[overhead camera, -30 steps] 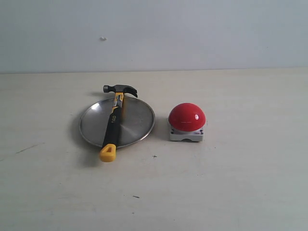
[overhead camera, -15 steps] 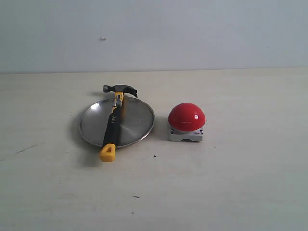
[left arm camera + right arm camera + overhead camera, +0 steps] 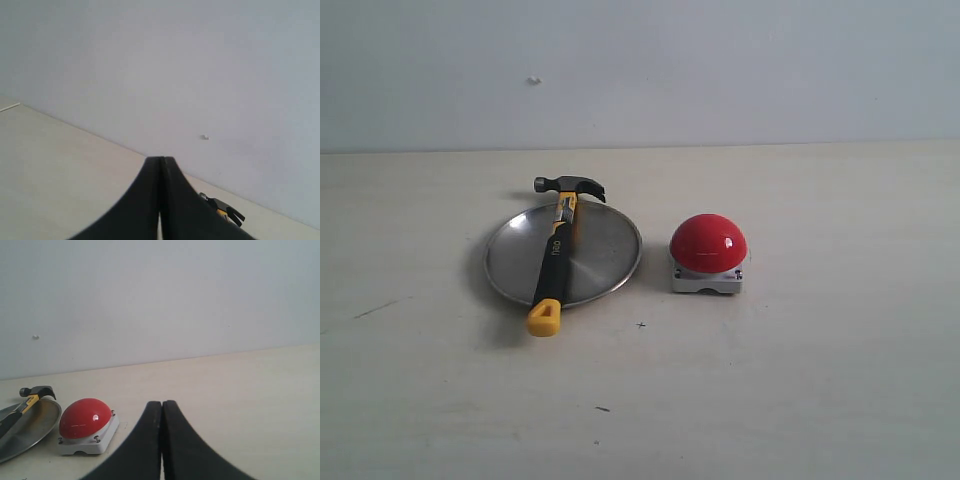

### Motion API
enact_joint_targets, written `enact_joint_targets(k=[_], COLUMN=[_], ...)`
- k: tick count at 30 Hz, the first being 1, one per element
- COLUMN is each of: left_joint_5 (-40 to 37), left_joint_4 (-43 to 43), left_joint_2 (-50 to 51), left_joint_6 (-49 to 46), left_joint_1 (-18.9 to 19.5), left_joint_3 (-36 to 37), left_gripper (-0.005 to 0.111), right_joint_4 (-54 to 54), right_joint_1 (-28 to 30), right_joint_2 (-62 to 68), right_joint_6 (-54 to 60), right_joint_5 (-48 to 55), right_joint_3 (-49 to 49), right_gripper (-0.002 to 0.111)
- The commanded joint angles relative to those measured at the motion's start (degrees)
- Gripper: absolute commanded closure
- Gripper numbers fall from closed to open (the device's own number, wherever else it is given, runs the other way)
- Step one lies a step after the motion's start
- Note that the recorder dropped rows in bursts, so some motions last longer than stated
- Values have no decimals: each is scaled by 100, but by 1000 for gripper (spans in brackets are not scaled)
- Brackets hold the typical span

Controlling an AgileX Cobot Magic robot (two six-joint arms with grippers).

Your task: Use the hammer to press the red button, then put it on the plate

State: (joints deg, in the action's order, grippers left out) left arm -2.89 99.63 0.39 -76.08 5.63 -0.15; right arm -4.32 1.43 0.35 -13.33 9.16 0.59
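Note:
The hammer (image 3: pixel 556 256) lies across the silver plate (image 3: pixel 605 250), its dark head past the far rim and its yellow end over the near rim. To the right of the plate stands the red button (image 3: pixel 708 244) on its grey base. Neither arm appears in the exterior view. My left gripper (image 3: pixel 161 159) is shut with nothing in it, far from the hammer's head (image 3: pixel 223 211), which peeks out behind its fingers. My right gripper (image 3: pixel 162 403) is shut and empty, with the red button (image 3: pixel 85 417), the plate (image 3: pixel 35 427) and the hammer (image 3: pixel 27 401) off to one side.
The pale wooden table (image 3: pixel 820 380) carries a few small dark marks near the front. A plain white wall (image 3: pixel 720 70) rises behind it.

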Motion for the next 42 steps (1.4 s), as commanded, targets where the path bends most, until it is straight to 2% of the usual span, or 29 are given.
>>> enact_joint_targets(k=[1,11,15,17,23,25,27,30,36,42], left_joint_5=[-18,-18,-140,-332,-427,-427,-452,-452,-452,-452], left_joint_4=[32,32,-978,-1986,-6459,-7829,-8722,-9472,-10680,-10697], left_joint_2=[-39,-39,-39,-39,-39,-39,-39,-39,-39,-39], left_joint_6=[-11,-11,245,1313,6271,7510,8465,9122,9817,9754], left_joint_1=[6,6,6,6,6,6,6,6,6,6], left_joint_3=[15,15,15,15,15,15,15,15,15,15], left_gripper=[107,107,107,107,107,107,107,107,107,107], right_joint_4=[-4,-4,-4,-4,-4,-4,-4,-4,-4,-4], right_joint_1=[35,35,35,35,35,35,35,35,35,35], right_joint_2=[-35,-35,-35,-35,-35,-35,-35,-35,-35,-35], right_joint_6=[4,4,4,4,4,4,4,4,4,4], right_joint_5=[-13,-13,-13,-13,-13,-13,-13,-13,-13,-13], right_joint_3=[-24,-24,-24,-24,-24,-24,-24,-24,-24,-24], right_gripper=[108,108,108,108,108,108,108,108,108,108])
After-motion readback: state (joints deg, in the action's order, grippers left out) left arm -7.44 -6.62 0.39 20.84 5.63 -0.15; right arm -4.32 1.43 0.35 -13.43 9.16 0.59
